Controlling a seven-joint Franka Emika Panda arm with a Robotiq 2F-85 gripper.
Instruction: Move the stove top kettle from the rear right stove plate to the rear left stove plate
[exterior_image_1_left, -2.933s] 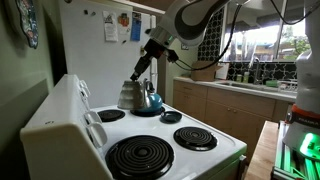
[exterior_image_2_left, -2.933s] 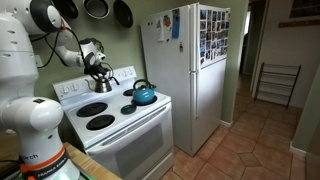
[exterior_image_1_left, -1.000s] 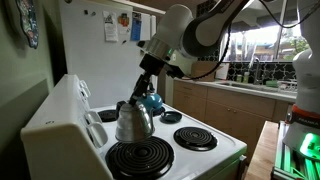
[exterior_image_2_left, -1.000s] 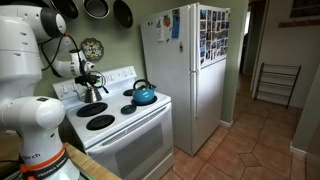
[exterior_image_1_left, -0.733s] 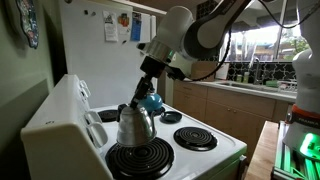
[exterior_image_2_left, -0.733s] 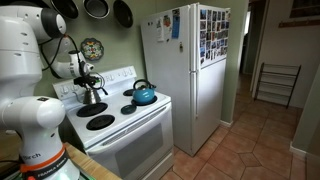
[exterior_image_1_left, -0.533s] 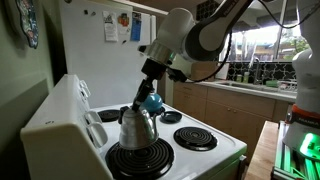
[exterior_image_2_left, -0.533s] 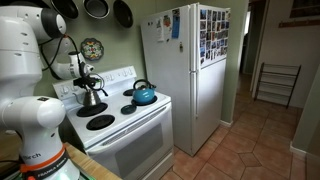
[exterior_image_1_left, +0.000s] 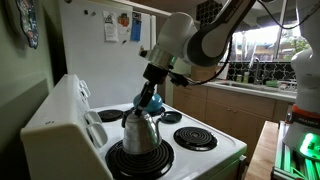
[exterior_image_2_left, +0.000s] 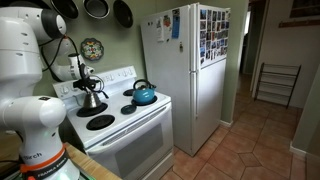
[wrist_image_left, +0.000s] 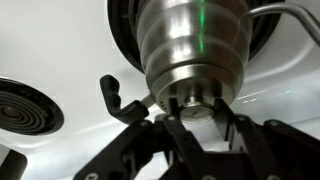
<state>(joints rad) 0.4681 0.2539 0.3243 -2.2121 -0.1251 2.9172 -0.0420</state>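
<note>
A shiny steel stove top kettle (exterior_image_1_left: 140, 131) hangs from my gripper (exterior_image_1_left: 145, 106) just over a large coil plate (exterior_image_1_left: 140, 158). In the other exterior view the kettle (exterior_image_2_left: 92, 98) is low over the rear coil plate (exterior_image_2_left: 93, 109) by the stove's back panel, under the gripper (exterior_image_2_left: 89, 80). I cannot tell whether it touches the plate. In the wrist view the kettle (wrist_image_left: 195, 50) fills the top, and my gripper (wrist_image_left: 195, 108) is shut on its round lid knob.
A blue kettle (exterior_image_1_left: 150, 101) stands on the plate diagonally across from the steel kettle and shows in both exterior views (exterior_image_2_left: 143, 95). The stove's back panel (exterior_image_1_left: 70, 105) rises close behind. A white fridge (exterior_image_2_left: 190, 75) stands beside the stove. Another coil plate (wrist_image_left: 25, 105) shows in the wrist view.
My gripper has carried the steel kettle away from beside the blue kettle, along the stove over the large coil plate, and has brought it lower.
</note>
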